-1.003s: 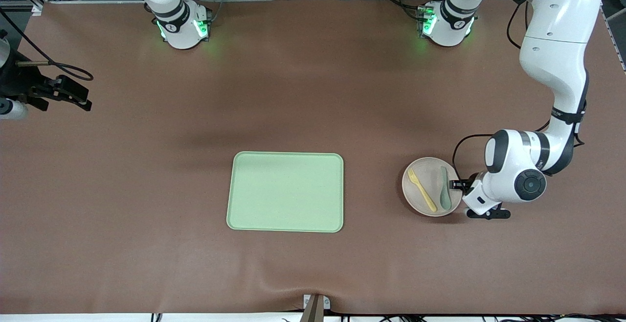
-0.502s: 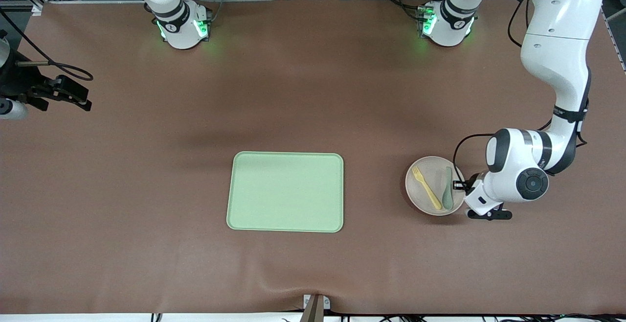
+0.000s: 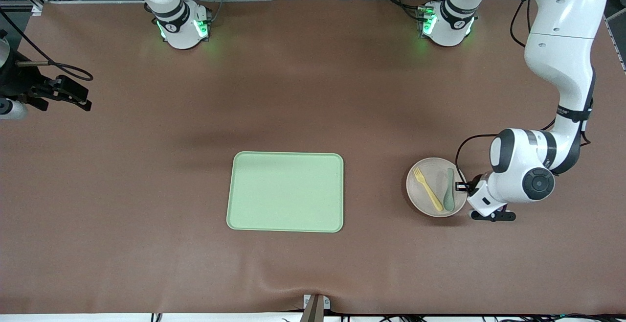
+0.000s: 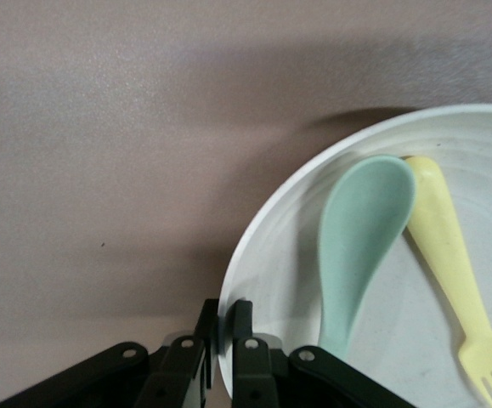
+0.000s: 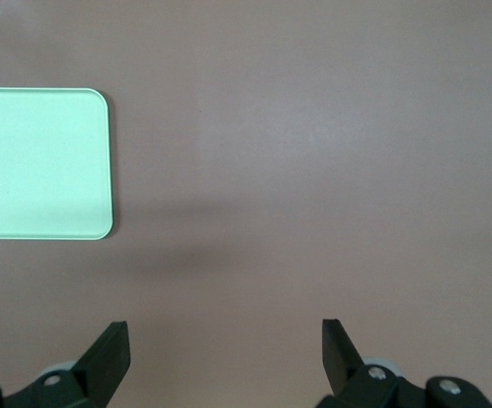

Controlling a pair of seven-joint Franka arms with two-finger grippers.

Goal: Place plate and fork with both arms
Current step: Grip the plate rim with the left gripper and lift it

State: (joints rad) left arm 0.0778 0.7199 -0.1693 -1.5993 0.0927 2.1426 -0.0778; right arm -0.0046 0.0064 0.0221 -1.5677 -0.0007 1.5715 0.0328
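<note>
The small beige plate point(image 3: 419, 199) lies on the brown table toward the left arm's end, with the yellow fork point(image 3: 426, 189) and a grey-green spoon point(image 3: 449, 195) side by side on it. My left gripper point(image 3: 462, 186) is shut on the plate's rim at the edge nearest the left arm's end. The left wrist view shows its fingers point(image 4: 242, 316) pinching the rim of the plate point(image 4: 279, 263), with the spoon point(image 4: 360, 229) and the fork point(image 4: 449, 246) on it. My right gripper point(image 3: 78, 99) waits open and empty over the table's right-arm end point(image 5: 224, 340).
A rectangular light-green tray point(image 3: 286, 192) lies empty at the middle of the table, toward the right arm from the plate. Two of its corners show in the right wrist view point(image 5: 33, 161). Bare brown table lies between the tray and the plate.
The plate, with the fork and spoon on it, has shifted slightly toward the left arm's end along with the left gripper. The right arm has not moved.
</note>
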